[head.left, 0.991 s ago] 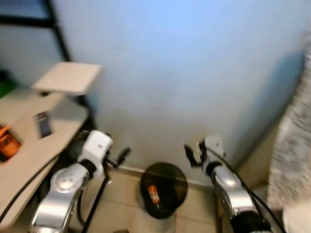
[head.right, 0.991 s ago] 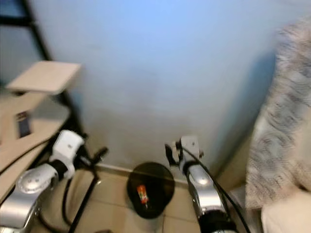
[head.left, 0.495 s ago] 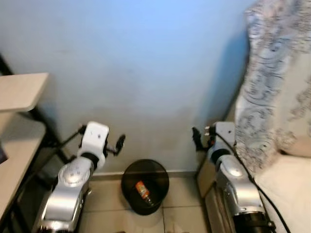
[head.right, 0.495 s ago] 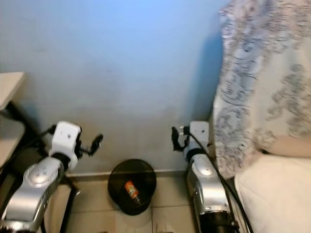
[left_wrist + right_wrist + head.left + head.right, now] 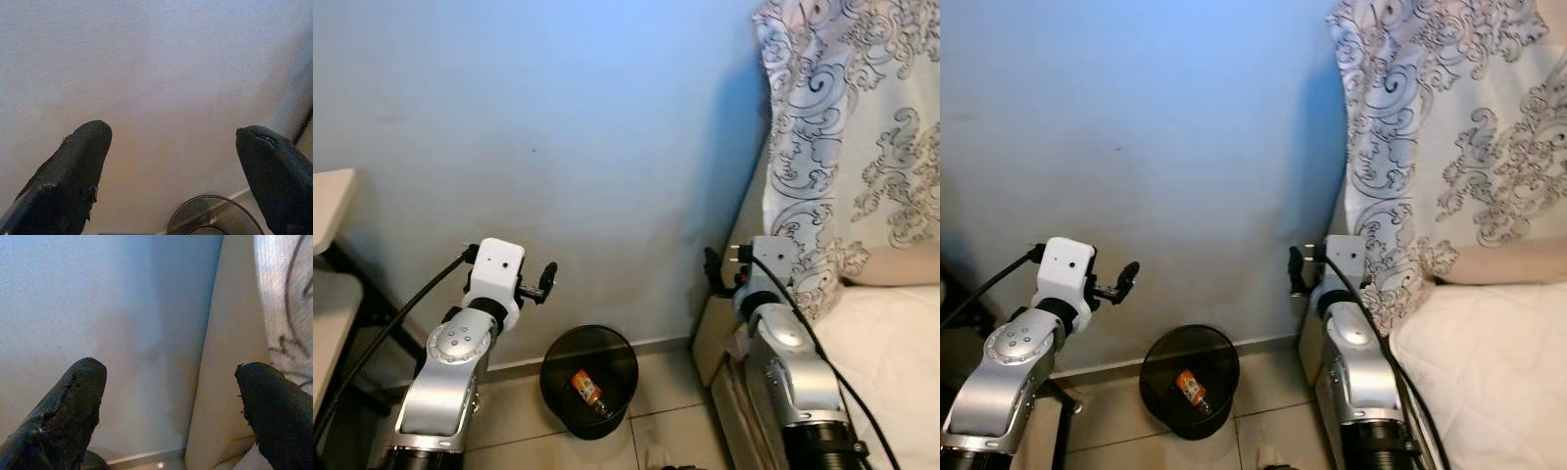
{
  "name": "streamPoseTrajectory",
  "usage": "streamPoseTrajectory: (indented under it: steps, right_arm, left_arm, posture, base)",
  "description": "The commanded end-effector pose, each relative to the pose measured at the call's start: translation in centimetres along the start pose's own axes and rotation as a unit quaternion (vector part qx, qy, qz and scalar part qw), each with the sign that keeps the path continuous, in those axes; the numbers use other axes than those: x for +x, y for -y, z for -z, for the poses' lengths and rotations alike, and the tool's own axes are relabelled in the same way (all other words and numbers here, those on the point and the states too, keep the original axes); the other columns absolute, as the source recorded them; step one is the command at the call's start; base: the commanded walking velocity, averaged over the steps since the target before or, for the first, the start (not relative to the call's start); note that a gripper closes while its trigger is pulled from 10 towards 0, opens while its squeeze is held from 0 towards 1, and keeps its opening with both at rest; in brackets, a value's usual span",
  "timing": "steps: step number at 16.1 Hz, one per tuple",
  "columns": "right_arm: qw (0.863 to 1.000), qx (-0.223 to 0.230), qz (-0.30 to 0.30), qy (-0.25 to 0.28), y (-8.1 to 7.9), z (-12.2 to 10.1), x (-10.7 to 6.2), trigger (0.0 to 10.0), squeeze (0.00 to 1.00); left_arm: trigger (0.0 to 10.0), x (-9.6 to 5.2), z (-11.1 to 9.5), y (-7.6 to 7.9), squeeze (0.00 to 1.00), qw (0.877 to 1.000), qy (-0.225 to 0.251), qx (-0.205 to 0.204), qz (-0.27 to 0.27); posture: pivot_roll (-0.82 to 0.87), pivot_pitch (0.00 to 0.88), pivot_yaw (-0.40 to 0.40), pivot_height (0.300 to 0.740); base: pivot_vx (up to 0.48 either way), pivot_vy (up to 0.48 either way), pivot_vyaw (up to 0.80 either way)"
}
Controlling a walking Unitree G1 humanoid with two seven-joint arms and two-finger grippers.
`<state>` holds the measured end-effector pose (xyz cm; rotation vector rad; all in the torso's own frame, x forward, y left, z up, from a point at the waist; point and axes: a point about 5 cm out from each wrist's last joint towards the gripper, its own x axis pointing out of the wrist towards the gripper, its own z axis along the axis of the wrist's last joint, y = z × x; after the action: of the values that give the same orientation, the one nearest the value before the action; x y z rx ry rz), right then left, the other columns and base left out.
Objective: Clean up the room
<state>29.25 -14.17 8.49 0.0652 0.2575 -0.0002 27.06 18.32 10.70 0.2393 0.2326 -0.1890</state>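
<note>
Trash bin (image 5: 588, 380), round and black, sits on the tiled floor (image 5: 661, 416) against the pale blue wall (image 5: 558, 147), and I see it between my two arms. A plastic bottle with an orange label (image 5: 586, 388) lies inside it. My left gripper (image 5: 173, 171) is raised in front of the wall above and to the left of the bin, fingers spread wide with nothing between them; its wrist view catches the bin's rim. My right gripper (image 5: 171, 406) is also spread wide and empty, held near the corner where the wall meets the bed's beige headboard (image 5: 222, 357). A patterned grey-and-white cloth hangs over the head of the bed (image 5: 891, 362) on my right. A light tabletop edge (image 5: 328, 206) shows at far left.
</note>
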Motion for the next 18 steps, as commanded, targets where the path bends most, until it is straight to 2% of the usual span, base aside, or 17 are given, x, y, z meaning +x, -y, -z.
streamPoseTrajectory:
  steps: [1,3,8,12,13,15,16,17,18]
  right_arm:
    - [1.0,-0.003,-0.001,0.004,-0.2,-0.2,-0.1,10.0,1.0]
    - [1.0,-0.013,-0.015,0.011,-0.8,-0.6,-0.1,10.0,1.0]
    - [1.0,0.003,0.0,0.013,-0.3,-0.7,0.2,10.0,1.0]
    - [1.0,0.002,-0.008,0.008,-0.9,-0.5,0.3,10.0,1.0]
    - [1.0,-0.006,-0.009,0.011,-1.0,-0.6,0.3,10.0,1.0]
    - [1.0,-0.023,-0.001,0.017,-0.7,-0.9,0.4,10.0,1.0]
    - [0.999,-0.037,0.009,0.025,-0.4,-1.2,0.4,10.0,1.0]
    - [0.998,-0.058,0.017,0.036,-0.1,-1.6,0.5,10.0,1.0]
    - [0.997,-0.06,0.018,0.039,0.0,-1.7,0.5,10.0,1.0]
  left_arm:
    - [10.0,-0.1,0.0,0.4,0.0,1.0,-0.003,0.01,0.011]
    - [10.0,0.1,-0.1,0.4,0.0,1.0,0.001,0.013,0.014]
    - [10.0,0.2,-0.2,0.4,0.0,1.0,0.001,0.021,0.019]
    - [10.0,0.6,-0.6,-0.1,0.0,1.0,0.005,0.021,0.012]
    - [10.0,0.6,-0.5,-0.1,0.0,1.0,0.007,0.02,0.005]
    - [10.0,0.7,-0.6,-0.1,0.0,1.0,0.024,-0.008,-0.007]
    - [10.0,0.8,-0.9,-0.2,0.0,0.999,0.042,-0.023,-0.022]
    - [10.0,0.9,-0.9,-0.4,0.0,0.998,0.044,-0.024,-0.038]
    - [10.0,0.9,-0.9,-0.7,0.0,0.995,0.059,-0.019,-0.073]
  posture:
    - [0.07,0.0,0.028,0.74]
    - [0.06,0.0,0.028,0.74]
    - [0.09,0.0,0.018,0.74]
    - [0.08,0.0,0.027,0.74]
    - [0.07,0.0,0.031,0.74]
    - [0.06,0.0,0.03,0.74]
    - [0.07,0.0,0.026,0.74]
    - [0.07,0.0,0.022,0.74]
    - [0.07,0.0,0.021,0.74]
  base:
    - [0.0,0.0,-0.74]
    - [0.0,0.0,-0.74]
    - [0.0,0.0,-0.74]
    - [0.0,0.0,-0.74]
    - [0.0,0.0,-0.74]
    - [0.0,0.0,-0.74]
    - [0.0,0.0,-0.74]
    - [0.0,0.0,-0.74]
    - [0.0,0.0,-0.74]
